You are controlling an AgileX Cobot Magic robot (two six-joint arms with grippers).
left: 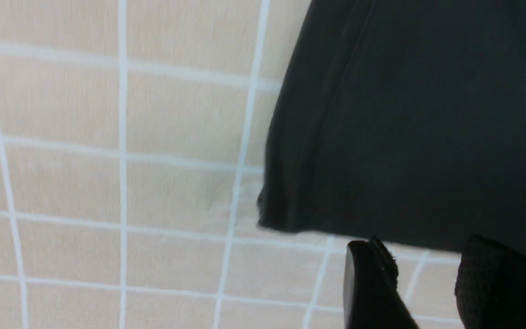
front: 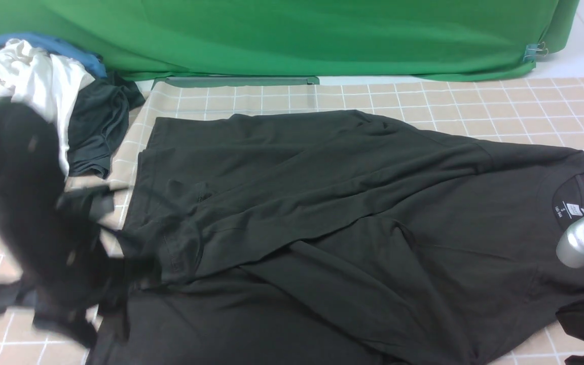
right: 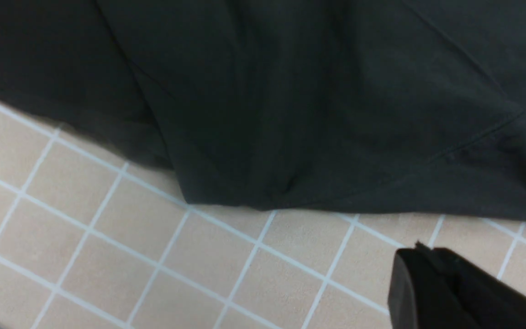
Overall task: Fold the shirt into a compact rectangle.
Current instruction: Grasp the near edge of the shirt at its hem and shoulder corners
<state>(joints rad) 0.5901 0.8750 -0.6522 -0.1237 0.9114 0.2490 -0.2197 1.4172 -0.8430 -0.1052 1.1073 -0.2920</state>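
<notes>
This looks like a staged recording bench in a lab or studio. A wrinkled green fabric backdrop [front: 292, 40] hangs behind the table, fastened at one corner with a small binder clip [front: 538, 49]. A beige tablecloth with a white grid [front: 474, 101] covers the table, and a heap of white, blue and dark charcoal garments [front: 43, 81] lies at its far left corner.

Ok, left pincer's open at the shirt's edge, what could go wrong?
1. The shirt has slanted, wrinkled folds; folding over them may give a lopsided shape.
2. The left pincer is open beside a corner of it, holding nothing; closing there may miss.
3. The dark spare garment lies near the shirt's far-left corner; a sweep there could snag it.
</notes>
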